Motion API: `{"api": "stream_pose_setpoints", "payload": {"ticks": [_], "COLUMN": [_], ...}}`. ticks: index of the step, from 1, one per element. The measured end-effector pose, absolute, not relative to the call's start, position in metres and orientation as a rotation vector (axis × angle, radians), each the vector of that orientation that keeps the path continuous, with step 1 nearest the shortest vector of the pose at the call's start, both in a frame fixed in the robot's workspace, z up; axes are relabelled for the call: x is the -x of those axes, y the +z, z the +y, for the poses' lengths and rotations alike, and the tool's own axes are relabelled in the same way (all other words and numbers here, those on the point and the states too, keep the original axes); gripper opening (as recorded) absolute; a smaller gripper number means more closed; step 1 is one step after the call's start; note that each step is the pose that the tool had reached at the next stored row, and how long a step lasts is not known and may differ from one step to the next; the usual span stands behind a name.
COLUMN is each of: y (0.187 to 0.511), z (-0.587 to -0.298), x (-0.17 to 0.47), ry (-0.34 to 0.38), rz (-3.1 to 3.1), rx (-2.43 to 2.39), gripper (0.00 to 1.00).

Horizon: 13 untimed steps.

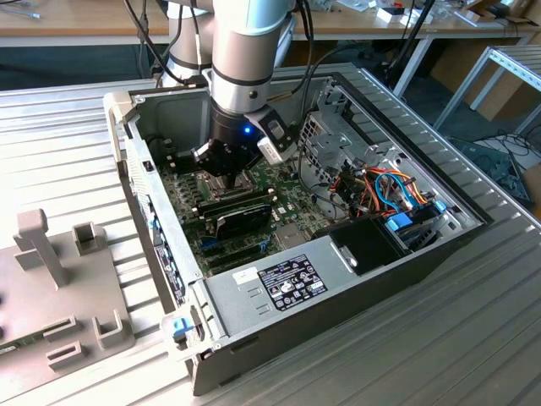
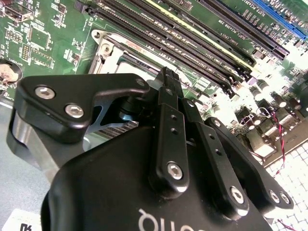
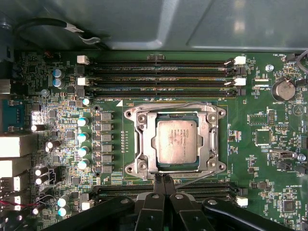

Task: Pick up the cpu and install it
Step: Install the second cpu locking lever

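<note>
Tool (image 3: pixel 162 182) fingers pressed together, empty, just beside socket frame (image 3: pixel 174 140) | cpu (image 3: pixel 177 142) seated flat within that frame | handling: likely light, rigid, fragile underside; grip opposite edges only

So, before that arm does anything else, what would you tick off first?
1. Small silver-grey square cpu lies flat in its socket on the green motherboard: ok.
2. Shiny metal retention frame sits around the cpu, not across its top: ok.
3. Black gripper is shut and carries nothing: ok.
4. Gripper tips are apart from the cpu, at the frame's edge: ok.
5. Frame is latched down: cannot tell.
</note>
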<state>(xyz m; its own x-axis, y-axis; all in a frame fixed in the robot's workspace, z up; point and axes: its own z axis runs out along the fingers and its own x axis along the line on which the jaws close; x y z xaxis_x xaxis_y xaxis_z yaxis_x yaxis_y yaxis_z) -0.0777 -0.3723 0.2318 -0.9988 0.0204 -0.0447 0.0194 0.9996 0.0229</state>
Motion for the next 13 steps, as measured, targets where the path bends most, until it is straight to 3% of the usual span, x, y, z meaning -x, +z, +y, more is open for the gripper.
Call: {"api": "stream_pose_setpoints", "payload": {"ticks": [13], "y": [0.2314], "z": [-0.3723], "x": [0.0786], "ry": [0.035], "rz": [3.096], "rx": [-0.031], "gripper": [0.11]}}
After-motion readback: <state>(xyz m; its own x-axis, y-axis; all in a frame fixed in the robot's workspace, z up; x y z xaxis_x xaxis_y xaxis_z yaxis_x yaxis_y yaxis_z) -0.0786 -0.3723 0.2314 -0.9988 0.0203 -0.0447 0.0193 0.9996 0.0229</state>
